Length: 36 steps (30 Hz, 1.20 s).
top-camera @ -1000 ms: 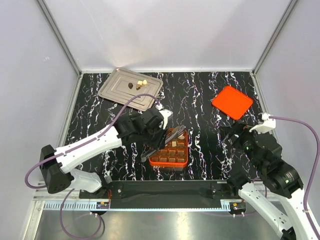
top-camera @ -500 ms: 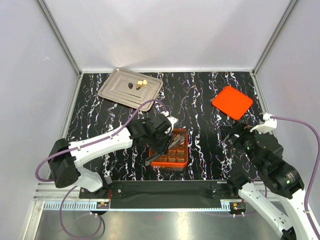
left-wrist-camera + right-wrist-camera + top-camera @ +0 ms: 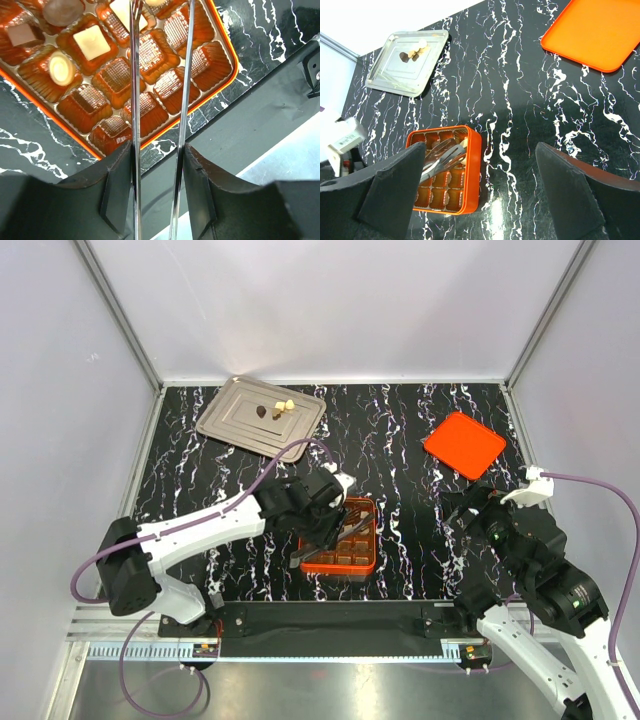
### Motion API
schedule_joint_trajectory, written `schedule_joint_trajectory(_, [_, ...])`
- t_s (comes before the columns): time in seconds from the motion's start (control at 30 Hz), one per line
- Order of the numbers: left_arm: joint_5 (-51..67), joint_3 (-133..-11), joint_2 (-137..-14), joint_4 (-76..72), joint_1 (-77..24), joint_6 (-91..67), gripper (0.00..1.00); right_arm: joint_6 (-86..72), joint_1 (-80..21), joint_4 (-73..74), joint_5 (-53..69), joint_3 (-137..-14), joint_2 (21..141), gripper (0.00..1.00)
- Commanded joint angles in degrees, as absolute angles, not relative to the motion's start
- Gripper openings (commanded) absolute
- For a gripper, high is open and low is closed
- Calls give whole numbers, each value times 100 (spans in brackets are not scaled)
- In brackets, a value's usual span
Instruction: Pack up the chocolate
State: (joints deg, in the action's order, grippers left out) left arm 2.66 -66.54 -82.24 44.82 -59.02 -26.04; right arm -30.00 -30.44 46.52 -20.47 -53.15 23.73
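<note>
Left gripper (image 3: pixel 161 20) hangs over the orange box (image 3: pixel 475 180), the long tines of its held tongs narrowly apart, with nothing seen pinched along their visible length. Chocolate (image 3: pixel 91 42) sits in several cells; more lies on the metal tray (image 3: pixel 225 425). Recommended: lift straight up, clear of the seated pieces, before swinging toward the tray. Right gripper (image 3: pixel 480 150) stands wide, empty, well apart.

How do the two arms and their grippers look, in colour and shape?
The left arm and right arm have white links, black joints and a purple cable each. The left gripper has broad black wedge fingers holding long thin metal tongs; the right gripper has broad black wedge fingers.
</note>
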Motion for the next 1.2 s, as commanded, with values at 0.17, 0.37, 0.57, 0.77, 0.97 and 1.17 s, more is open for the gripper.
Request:
schedule_joint_trajectory(0.17, [-1105, -8910, -8270, 5596, -5793, -2347, 48, -3032, -3067, 4509, -2153, -5502, 2356, 100])
schedule_joint_trajectory(0.37, [-1756, -10239, -8884, 6108, -4748, -1881, 49, -3102, -3067, 4404, -2048, -5415, 2329, 100])
schedule_joint_trajectory(0.57, [-1837, -10468, -9403, 5574, -3201, -1705, 50, -3208, -3067, 4219, -1776, -5195, 2329, 99])
schedule_joint_trajectory(0.77, [-1381, -10705, -10449, 5055, -1935, -1758, 50, -3103, -3067, 4096, -1723, -5124, 2461, 100])
schedule_joint_trajectory(0.97, [-1266, -11082, -11451, 4781, -1538, -1416, 52, -2971, -3067, 3903, -1705, -5037, 2610, 100])
schedule_joint_trajectory(1.17, [-1108, -11215, -12022, 4509, -1389, -1257, 52, -2892, -3067, 3657, -1661, -4887, 2777, 100])
